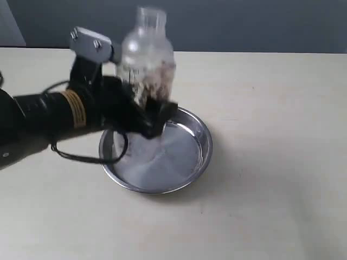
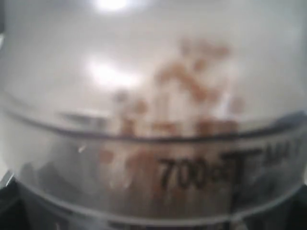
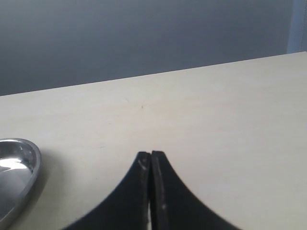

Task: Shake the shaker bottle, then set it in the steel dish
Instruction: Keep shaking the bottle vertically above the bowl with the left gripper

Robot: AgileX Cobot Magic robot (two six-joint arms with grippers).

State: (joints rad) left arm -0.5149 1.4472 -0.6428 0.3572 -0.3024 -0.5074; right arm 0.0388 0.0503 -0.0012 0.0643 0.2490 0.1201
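Observation:
The frosted shaker bottle point(image 1: 145, 59) hangs upright and motion-blurred above the far rim of the steel dish point(image 1: 184, 162), brown granules showing inside. My left gripper point(image 1: 142, 111) is shut on the bottle's lower body. In the left wrist view the shaker bottle point(image 2: 153, 120) fills the picture, with a printed "700" mark and granules behind the plastic; the fingers' dark tips show at the lower corners there. My right gripper point(image 3: 151, 154) is shut with nothing in it, well above the table. The steel dish point(image 3: 19, 167) shows at that view's edge.
The pale table point(image 1: 271, 162) spreads right of the dish and toward the front. A dark wall runs along the table's far edge. The left arm's black cable point(image 1: 81, 156) loops down beside the dish.

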